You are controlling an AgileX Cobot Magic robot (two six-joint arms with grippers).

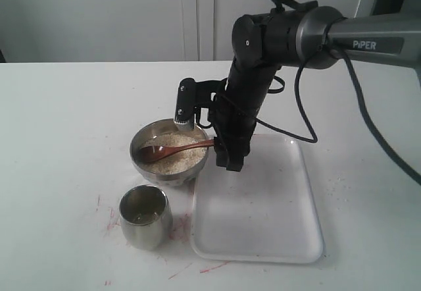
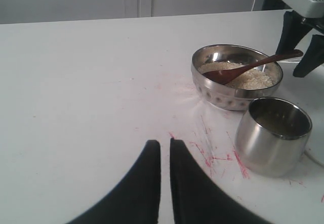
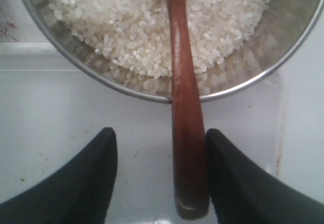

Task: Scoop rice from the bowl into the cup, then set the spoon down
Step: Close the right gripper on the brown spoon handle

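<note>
"PiPER" is printed on my right arm (image 1: pixel 368 41). Its wrist view shows my right gripper (image 3: pixel 160 131) open astride the dark reddish-brown wooden spoon (image 3: pixel 185 107), which lies on off-white rice (image 3: pixel 126 26) in the round steel bowl (image 3: pixel 288 16). My left gripper (image 2: pixel 163 142) is slightly open and empty.

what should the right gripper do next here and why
Probably close the right gripper on the spoon: its open jaws straddle the handle, a gap on one side, and the spoon lies on the rice in the bowl.

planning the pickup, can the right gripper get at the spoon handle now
Probably yes: the spoon handle juts past the bowl rim and lies between the open jaws of the right gripper, nothing blocking it.
</note>
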